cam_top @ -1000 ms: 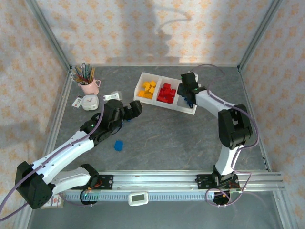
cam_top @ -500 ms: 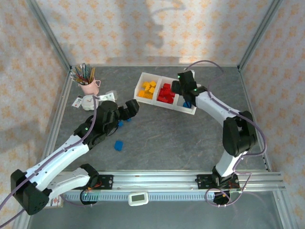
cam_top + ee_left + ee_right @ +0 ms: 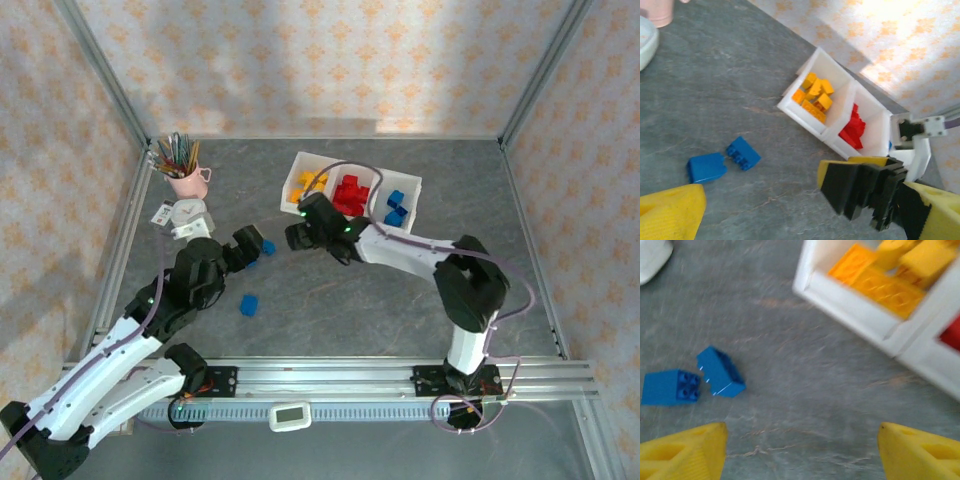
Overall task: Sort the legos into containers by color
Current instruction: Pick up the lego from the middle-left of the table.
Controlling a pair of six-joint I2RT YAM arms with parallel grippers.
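- The top external camera is looking down from above and behind the arms, covering the whole table [image 3: 350, 310].
- The left wrist camera is looking obliquely across the table at the containers [image 3: 800, 117].
- The right wrist camera is sitting closer, sharing with it the two blue legos [image 3: 720, 372] and the containers' yellow corner.

Left arm [image 3: 150, 310] reached forward and right from its base, forearm angled up the view. Left gripper [image 3: 257, 245] was held high, jaws spread wide, nothing between them. Right arm [image 3: 420, 255] was bent sharply at the elbow, forearm stretched across to the left. Right gripper [image 3: 293, 238] sat near the left one, not touching. Right wrist view: yellow fingers [image 3: 685, 450] were well apart and empty.
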